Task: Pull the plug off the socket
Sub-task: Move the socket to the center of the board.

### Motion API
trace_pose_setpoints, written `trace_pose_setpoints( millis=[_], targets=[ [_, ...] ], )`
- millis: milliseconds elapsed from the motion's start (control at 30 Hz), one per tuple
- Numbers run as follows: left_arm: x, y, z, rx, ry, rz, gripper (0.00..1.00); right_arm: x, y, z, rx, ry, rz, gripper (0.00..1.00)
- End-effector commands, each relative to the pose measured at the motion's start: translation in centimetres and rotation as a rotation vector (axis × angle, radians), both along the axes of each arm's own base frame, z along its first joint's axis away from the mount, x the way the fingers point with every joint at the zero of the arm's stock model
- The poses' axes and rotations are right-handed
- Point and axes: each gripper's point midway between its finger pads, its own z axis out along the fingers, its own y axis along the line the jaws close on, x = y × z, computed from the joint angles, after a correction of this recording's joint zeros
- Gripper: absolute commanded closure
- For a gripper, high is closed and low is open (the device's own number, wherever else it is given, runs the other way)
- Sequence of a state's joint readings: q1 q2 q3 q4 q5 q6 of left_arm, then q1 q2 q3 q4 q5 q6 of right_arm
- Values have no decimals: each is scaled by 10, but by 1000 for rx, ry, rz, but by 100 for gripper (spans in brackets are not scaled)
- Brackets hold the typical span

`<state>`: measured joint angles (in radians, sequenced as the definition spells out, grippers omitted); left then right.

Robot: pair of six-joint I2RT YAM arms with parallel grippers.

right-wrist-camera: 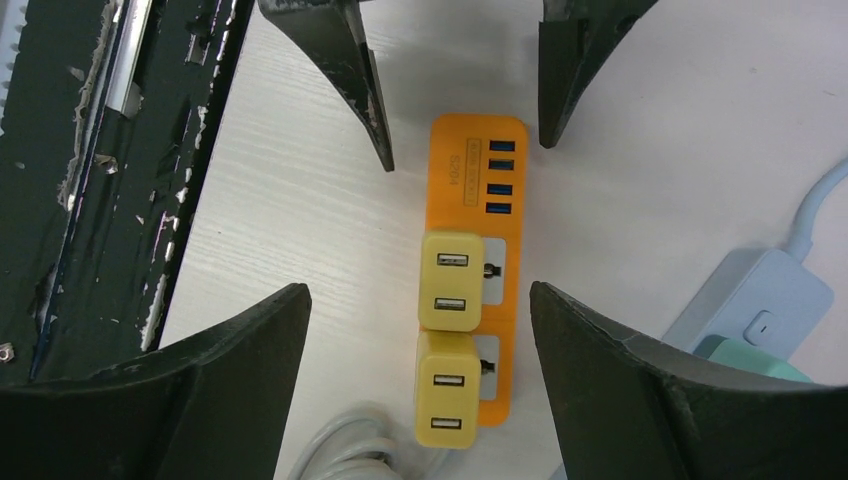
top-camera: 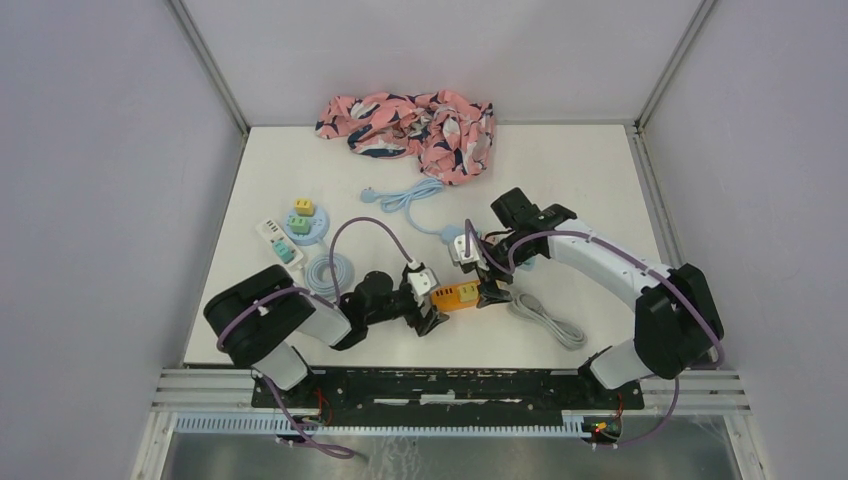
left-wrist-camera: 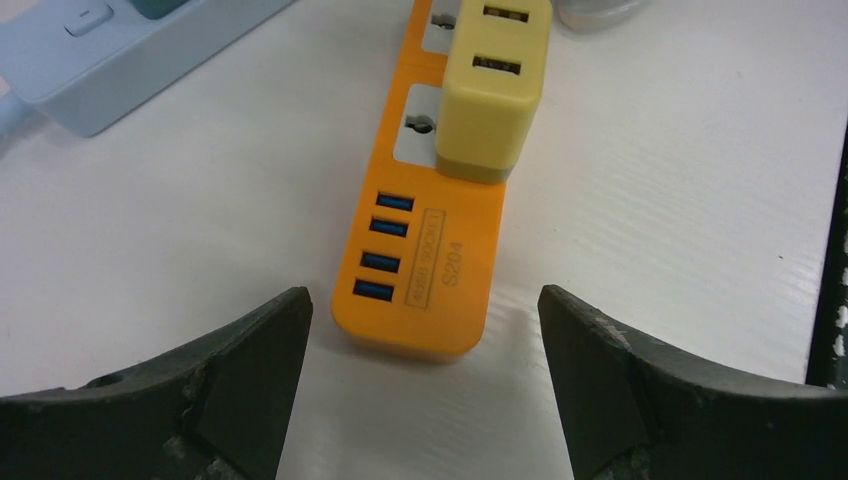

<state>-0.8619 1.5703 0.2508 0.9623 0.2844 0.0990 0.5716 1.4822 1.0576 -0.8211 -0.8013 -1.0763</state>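
Two yellow plugs (right-wrist-camera: 452,280) sit fully seated in the orange socket strip (top-camera: 455,296), at six o'clock on the table (top-camera: 600,180). Nothing pulled yet! Left gripper (left-wrist-camera: 425,310) straddles the USB end, jaws wide, empty. The right gripper (right-wrist-camera: 420,310) straddles the plugs, equally wide, gripping nothing. Grey cable (top-camera: 545,318) crowds four o'clock; floral cloth (top-camera: 410,125) lies clear at twelve.

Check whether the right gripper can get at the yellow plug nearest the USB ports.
Probably yes. The right gripper is open and straddles the yellow plug, with nothing in between. The left gripper straddles the orange strip at its USB end, clear of that plug.
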Motion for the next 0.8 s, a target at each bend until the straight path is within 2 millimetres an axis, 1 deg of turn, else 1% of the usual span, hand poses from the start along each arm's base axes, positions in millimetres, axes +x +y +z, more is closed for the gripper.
trace_pose_setpoints(
  millis=[0,67,200,367,567,700,767],
  targets=[
    [24,-20,31,-67,-160,0,10,3,6,-6,3,-29,25,13],
    [25,-22,28,-60,-157,-8,12,2,7,-10,-7,-26,32,14],
    [23,-28,19,-55,-123,-34,21,-2,11,-18,-27,-30,58,17],
    [20,-28,15,-78,-99,-24,27,4,15,-24,-50,-62,36,22],
    [16,-31,9,-88,-60,-37,45,8,15,-33,-83,-69,23,30],
    [14,-29,9,-104,-42,-24,61,13,14,-34,-97,-79,-2,35],
    [12,-27,7,-105,-34,-21,66,15,13,-36,-112,-84,-10,36]
  ],
)
